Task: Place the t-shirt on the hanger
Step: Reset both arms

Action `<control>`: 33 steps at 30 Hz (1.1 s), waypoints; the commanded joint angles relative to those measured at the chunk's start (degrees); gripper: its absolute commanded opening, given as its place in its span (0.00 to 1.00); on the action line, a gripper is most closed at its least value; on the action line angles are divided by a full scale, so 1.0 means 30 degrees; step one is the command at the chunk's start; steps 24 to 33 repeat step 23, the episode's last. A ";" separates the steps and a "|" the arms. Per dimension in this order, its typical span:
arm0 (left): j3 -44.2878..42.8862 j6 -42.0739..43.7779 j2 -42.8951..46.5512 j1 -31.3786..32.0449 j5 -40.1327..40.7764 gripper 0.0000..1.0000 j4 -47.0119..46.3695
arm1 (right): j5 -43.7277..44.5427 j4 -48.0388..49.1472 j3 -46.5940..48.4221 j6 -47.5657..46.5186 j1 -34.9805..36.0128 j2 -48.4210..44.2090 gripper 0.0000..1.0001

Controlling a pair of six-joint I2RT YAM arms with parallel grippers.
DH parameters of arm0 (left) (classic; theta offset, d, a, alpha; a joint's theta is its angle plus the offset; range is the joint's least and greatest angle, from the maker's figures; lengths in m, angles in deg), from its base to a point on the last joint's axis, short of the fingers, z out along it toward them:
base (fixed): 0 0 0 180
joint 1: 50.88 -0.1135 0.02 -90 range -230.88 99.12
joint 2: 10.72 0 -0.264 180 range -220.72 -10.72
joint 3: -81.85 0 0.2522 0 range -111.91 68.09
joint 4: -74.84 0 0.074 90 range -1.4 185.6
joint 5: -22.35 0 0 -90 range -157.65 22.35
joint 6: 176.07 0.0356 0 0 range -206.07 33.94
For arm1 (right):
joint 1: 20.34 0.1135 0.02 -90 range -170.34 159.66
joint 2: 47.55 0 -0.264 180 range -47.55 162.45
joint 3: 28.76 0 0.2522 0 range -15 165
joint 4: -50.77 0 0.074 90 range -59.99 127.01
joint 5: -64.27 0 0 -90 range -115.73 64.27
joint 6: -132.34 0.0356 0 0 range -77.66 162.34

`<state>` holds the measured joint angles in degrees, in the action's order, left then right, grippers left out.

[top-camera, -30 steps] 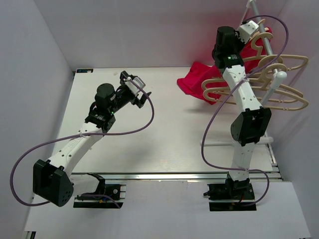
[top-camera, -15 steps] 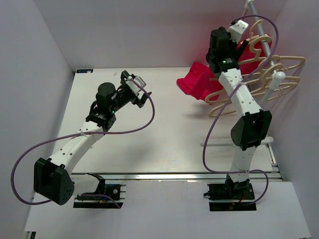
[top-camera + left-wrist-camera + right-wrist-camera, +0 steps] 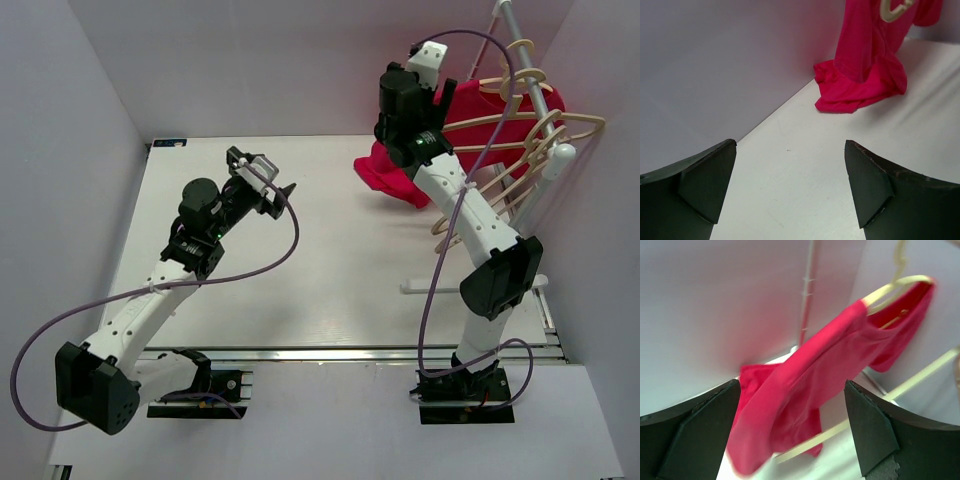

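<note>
The red t-shirt hangs over a tan hanger at the rack, and its lower part trails onto the table. My right gripper is raised just left of it. In the right wrist view this gripper is open, and the t-shirt and hanger lie beyond the fingers, untouched. My left gripper hovers open over the table's left-centre. In the left wrist view the left gripper is empty, with the t-shirt far ahead and a hanger hook on it.
A grey rack pole rises at the back right and carries several more tan hangers. The rack's white foot bar lies on the table beside the right arm. Purple walls close in the back and sides.
My right gripper opened and drew back up and to the left, away from the hangers. The t-shirt stays draped on the hanger. My left arm shifted slightly left.
</note>
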<state>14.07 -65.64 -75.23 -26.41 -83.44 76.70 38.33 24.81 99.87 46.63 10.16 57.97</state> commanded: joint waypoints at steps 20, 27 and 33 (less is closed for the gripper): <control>-0.2063 -1.8937 0.1081 -0.0070 1.6485 0.98 1.3755 | -2.0120 0.6437 -1.7368 0.4896 0.5184 -0.8830 0.89; -0.1390 -1.8879 0.2048 -0.0070 1.6192 0.98 1.3256 | -2.0208 0.6969 -1.8746 0.4954 0.5331 -0.9272 0.90; -0.1390 -1.8879 0.2048 -0.0070 1.6192 0.98 1.3256 | -2.0208 0.6969 -1.8746 0.4954 0.5331 -0.9272 0.90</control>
